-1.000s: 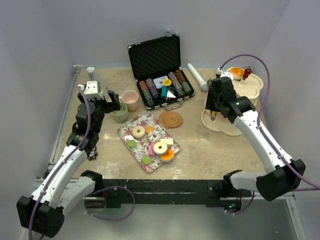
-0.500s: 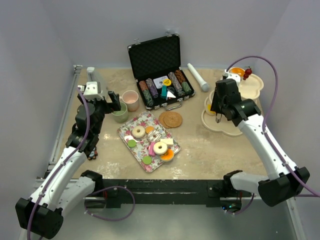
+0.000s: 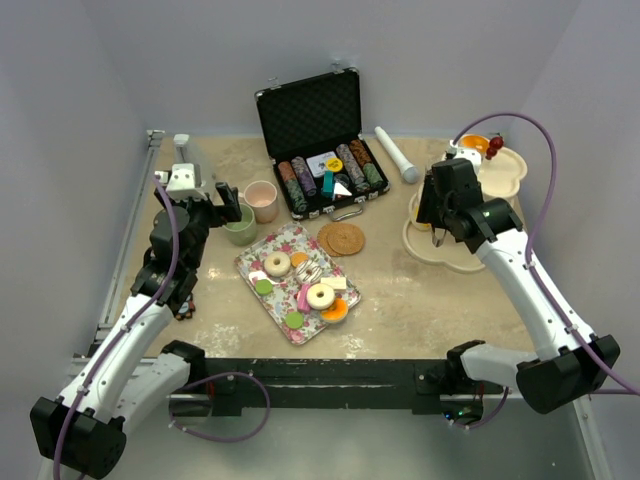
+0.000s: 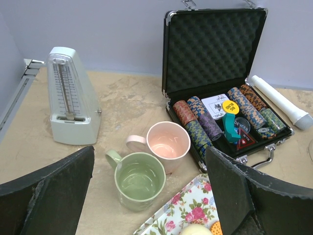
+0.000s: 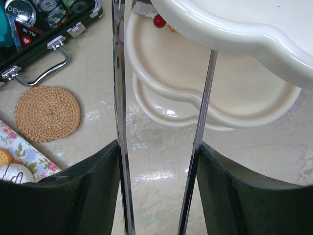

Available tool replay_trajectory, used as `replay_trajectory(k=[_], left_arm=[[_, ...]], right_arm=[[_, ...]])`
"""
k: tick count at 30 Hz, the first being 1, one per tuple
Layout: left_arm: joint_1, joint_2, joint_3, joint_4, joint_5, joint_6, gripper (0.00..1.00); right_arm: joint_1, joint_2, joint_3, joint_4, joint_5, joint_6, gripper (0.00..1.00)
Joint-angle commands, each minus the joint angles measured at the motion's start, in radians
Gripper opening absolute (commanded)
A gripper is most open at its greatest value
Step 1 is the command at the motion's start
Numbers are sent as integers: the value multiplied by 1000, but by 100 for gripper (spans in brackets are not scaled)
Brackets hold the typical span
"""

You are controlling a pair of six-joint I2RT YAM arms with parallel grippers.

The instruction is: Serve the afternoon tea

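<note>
Black left jaws wide, glossy green cup [image 4: 141,180], scalloped cream stand [image 5: 234,27]

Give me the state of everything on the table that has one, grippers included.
Chip case, lid open, chips inside.
Green cup, upright, empty.
Pink cup, upright, empty.
Tray, loaded with sweets.
Stand, upright, a few pieces on top tier, bottom tier bare.
Metronome, upright.
Left gripper, open, holding nothing.
Right gripper, part open, holding metal tongs.

Pale lilac walls [image 3: 150,60] enclose a beige, mottled table [image 3: 420,310] on three sides.
</note>
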Motion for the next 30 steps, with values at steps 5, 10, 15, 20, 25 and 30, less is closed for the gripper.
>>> replay_trajectory(k=[5,10,15,20,25,30], left_arm=[[-5,-6,38,28,-1,14,100],[-6,8,38,28,0,12,100],[-5,22,38,25,2,12,100],[-5,34,40,22,-6,17,100],[-5,46,41,19,-18,21,100],[-5,68,44,17,-9,20,100]], right_arm=[[-6,-49,15,103,-63,-47,56],[-3,-52,8,174,-206,-97,54],[14,-32,-14,229,-317,-132,53],[154,42,-5,277,-333,-130,54],[195,122,23,254,-256,-118,54],[221,108,2,317,-376,-133,55]])
